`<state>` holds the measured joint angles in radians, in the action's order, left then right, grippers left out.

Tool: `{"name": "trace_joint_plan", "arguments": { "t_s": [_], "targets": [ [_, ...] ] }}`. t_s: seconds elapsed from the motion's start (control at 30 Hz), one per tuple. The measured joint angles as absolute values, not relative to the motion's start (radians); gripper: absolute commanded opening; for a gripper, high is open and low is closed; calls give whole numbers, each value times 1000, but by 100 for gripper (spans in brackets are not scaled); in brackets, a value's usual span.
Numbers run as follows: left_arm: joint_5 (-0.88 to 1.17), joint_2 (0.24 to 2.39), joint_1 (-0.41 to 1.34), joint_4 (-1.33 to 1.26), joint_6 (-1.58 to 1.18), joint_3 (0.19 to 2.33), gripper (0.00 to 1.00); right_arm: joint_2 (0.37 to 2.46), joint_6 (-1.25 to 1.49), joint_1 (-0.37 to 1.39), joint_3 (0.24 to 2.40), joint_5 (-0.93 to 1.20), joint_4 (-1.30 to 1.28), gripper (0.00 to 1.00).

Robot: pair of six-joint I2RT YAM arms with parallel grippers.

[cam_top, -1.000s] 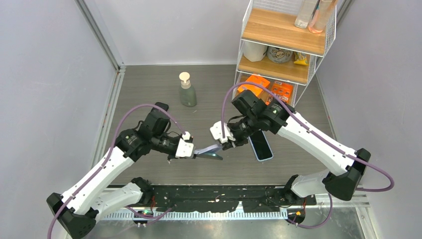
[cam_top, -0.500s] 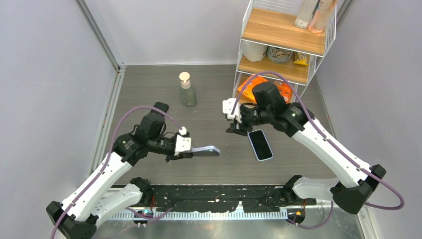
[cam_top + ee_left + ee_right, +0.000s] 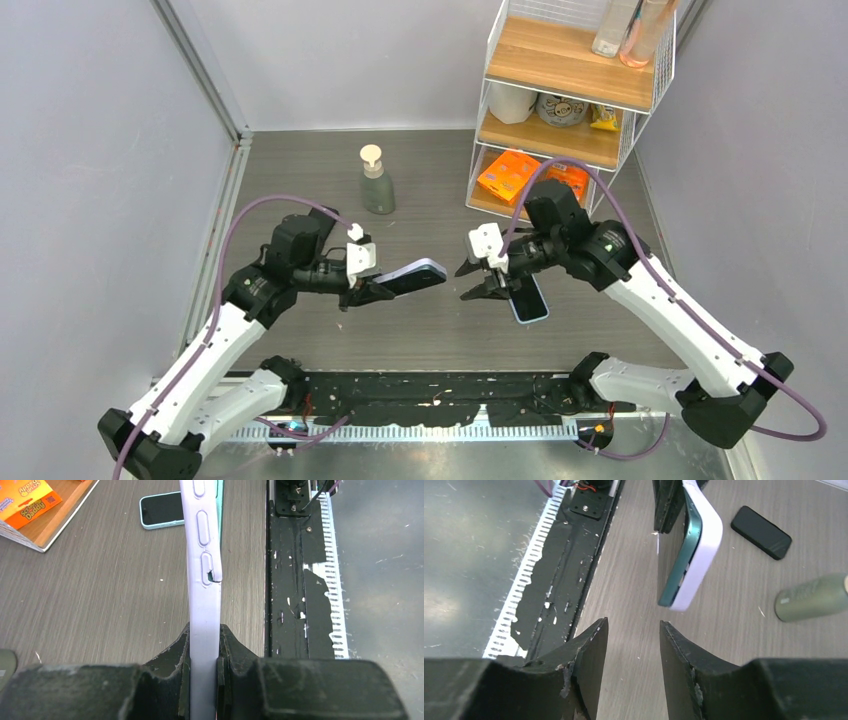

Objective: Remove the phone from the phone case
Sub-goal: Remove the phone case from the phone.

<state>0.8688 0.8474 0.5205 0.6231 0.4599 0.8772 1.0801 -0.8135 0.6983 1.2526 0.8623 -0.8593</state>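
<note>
My left gripper [image 3: 377, 289] is shut on one end of a lavender phone case [image 3: 412, 276] and holds it above the table, tilted. In the left wrist view the case [image 3: 204, 575] stands edge-on between the jaws [image 3: 204, 630], with the teal phone edge [image 3: 220, 510] showing along it. In the right wrist view the teal phone [image 3: 678, 565] sits in the pale case [image 3: 704, 550]. My right gripper [image 3: 468, 284] is open and empty, just right of the case's free end, apart from it [image 3: 632, 625].
A second phone in a pale blue case [image 3: 528, 298] lies on the table under the right gripper. A black phone [image 3: 761, 532] lies at the left. A soap bottle [image 3: 377, 182] stands at the back. A wire shelf [image 3: 560, 100] with orange boxes [image 3: 508, 172] stands back right.
My left gripper has lifted the cased phone and tilted it up. My right gripper drew back from it and rose, and is now beside its free end, open.
</note>
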Motion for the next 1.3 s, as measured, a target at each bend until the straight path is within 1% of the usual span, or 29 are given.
{"name": "trace_joint_plan", "arguments": {
  "t_s": [0.17,0.57,1.3],
  "targets": [
    [880,852,521,574,396,863,0,1130,-797,698,1253,912,-846,45],
    [902,853,518,527,323,844,0,1160,-752,698,1259,914,-826,44],
    [920,834,514,490,299,804,0,1217,-674,696,1279,912,-812,44]
  ]
}}
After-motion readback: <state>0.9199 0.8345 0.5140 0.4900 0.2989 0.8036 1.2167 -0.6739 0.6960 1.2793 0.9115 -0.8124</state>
